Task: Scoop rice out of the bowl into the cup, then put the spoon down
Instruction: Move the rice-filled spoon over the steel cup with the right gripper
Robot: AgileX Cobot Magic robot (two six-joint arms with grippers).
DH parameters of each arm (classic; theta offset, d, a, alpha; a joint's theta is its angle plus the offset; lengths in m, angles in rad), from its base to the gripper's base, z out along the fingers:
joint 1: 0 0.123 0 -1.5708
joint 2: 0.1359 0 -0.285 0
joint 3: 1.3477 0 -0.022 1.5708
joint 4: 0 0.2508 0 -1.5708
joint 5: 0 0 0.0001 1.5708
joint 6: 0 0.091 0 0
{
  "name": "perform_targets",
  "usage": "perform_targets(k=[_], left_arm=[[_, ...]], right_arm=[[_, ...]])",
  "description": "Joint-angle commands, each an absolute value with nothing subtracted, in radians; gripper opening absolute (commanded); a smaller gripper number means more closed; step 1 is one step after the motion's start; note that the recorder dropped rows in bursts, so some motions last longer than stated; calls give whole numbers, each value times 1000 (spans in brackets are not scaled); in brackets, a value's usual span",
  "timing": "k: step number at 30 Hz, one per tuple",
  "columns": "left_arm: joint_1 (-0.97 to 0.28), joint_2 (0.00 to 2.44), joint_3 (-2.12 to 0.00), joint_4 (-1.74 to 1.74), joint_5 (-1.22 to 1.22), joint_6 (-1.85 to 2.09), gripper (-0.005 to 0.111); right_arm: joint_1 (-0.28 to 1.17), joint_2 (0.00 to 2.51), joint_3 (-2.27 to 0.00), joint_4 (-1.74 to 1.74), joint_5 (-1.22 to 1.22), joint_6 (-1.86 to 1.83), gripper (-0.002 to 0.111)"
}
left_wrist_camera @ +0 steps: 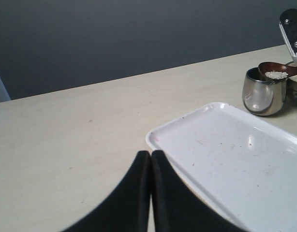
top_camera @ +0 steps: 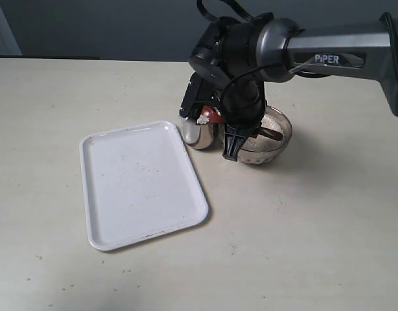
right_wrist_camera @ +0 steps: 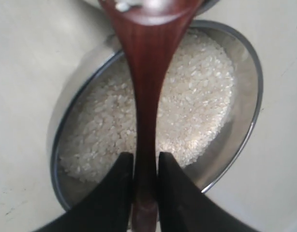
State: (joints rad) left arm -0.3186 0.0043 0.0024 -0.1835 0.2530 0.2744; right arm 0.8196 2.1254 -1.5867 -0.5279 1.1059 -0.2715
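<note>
My right gripper [right_wrist_camera: 145, 162] is shut on the slim handle of the dark reddish-brown spoon [right_wrist_camera: 147, 96], directly above the metal bowl [right_wrist_camera: 245, 125] with its mound of white rice [right_wrist_camera: 197, 96]. In the exterior view the right gripper [top_camera: 241, 133] reaches across over the bowl [top_camera: 273, 144]. The spoon's oval end [left_wrist_camera: 276, 71] holds a small heap of rice [left_wrist_camera: 276, 75] and hovers level over the mouth of the steel cup [left_wrist_camera: 263, 94]. The cup [top_camera: 199, 133] stands just left of the bowl. My left gripper [left_wrist_camera: 151, 154] is shut and empty, high over the table beside the tray.
A white rectangular tray [top_camera: 142, 183] lies left of and in front of the cup, with specks on it; its corner [left_wrist_camera: 158, 137] sits well away from my left fingertips. Beige tabletop [top_camera: 303, 233] stretches around. A dark wall rises behind the table.
</note>
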Motion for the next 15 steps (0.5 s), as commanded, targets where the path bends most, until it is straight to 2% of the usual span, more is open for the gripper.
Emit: perform_targets(k=[1, 15], left_arm=[[-324, 0, 0, -183, 241, 272, 1], [-324, 0, 0, -183, 241, 272, 1]], right_arm=[[820, 2122, -1602, -561, 1118, -277, -1], [810, 2122, -1607, -573, 1096, -277, -1]])
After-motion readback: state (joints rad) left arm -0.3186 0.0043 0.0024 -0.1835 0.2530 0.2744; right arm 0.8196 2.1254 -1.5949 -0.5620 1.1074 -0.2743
